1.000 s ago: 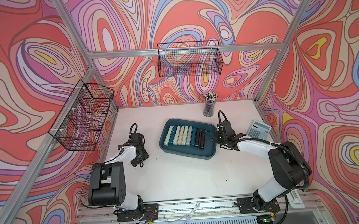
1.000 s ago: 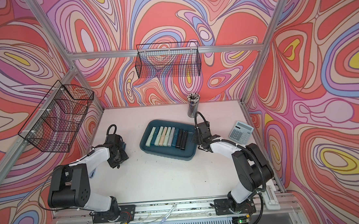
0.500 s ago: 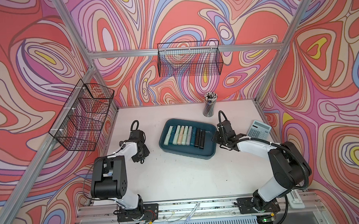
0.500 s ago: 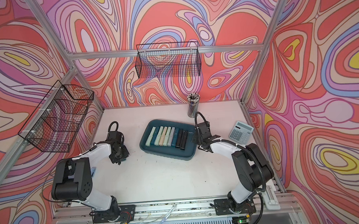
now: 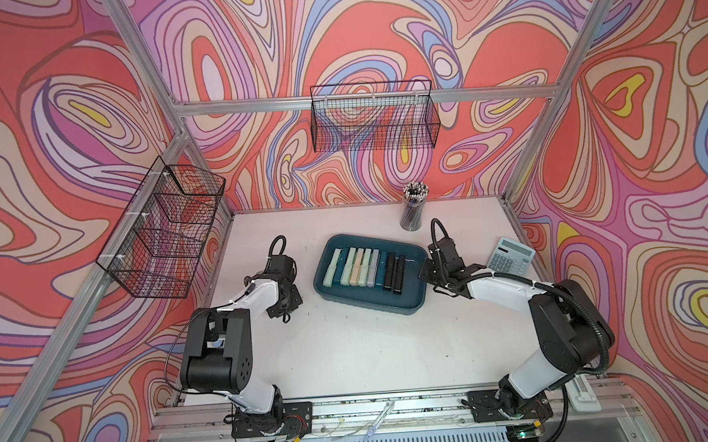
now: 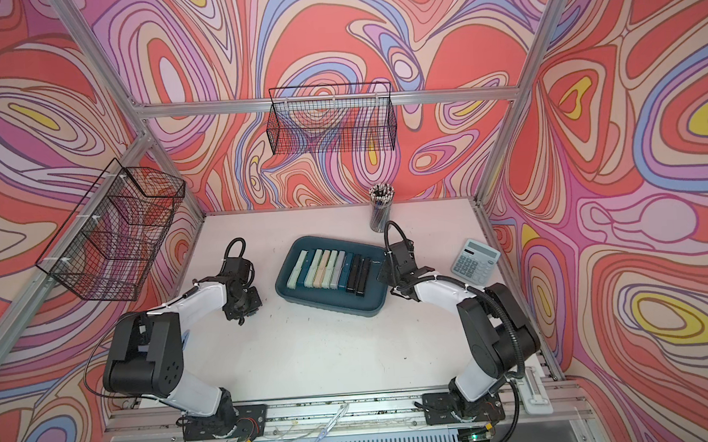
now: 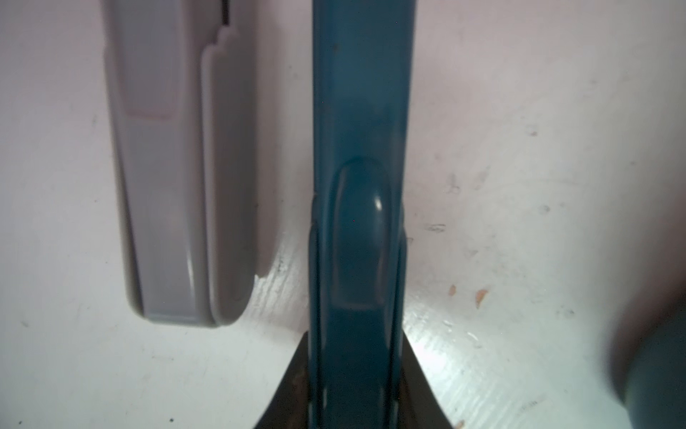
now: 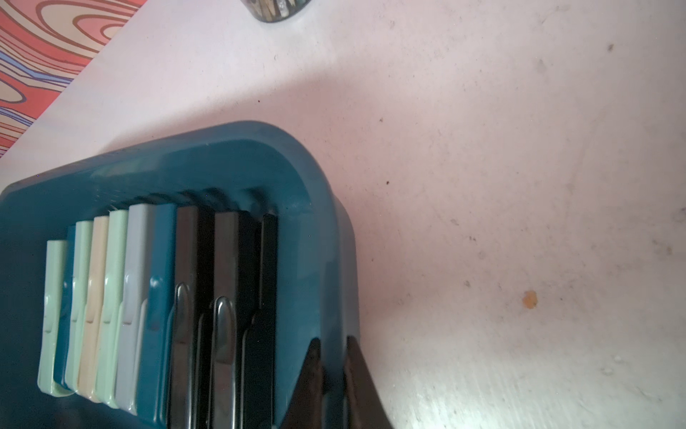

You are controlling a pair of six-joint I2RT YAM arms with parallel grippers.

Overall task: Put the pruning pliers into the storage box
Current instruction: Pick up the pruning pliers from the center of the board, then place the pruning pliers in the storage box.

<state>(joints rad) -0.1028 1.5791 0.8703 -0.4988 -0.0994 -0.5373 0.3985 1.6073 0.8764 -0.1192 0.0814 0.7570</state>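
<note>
**Left jaws on a teal-blue bar, right jaws on the box rim**

The teal-blue pliers are a slim, glossy plastic bar with a raised oval tab on the upper face. They lie flat on the tabletop and run straight out from between the jaws of the left gripper. The dark, wedge-shaped jaws press against both long sides of the bar at its near end. Just outside one jaw, parallel and not touching, lie the grey pliers, matte and round-cornered, with a stepped seam along their length. The tabletop is pale, scuffed and speckled.

The storage box is a shallow dark teal tray of smooth plastic with rounded corners and a raised rim. It sits close beside the left jaws. The right gripper has its jaws pinched on the box's side wall, one jaw inside and one outside. Just inside the inner jaw a tight row of pliers lies side by side, black nearest the jaw, then teal-blue, grey, mint and beige. Beyond the jaw tips stands a cup of pencils. A pale calculator lies near the right wrist, outside the box.
</note>
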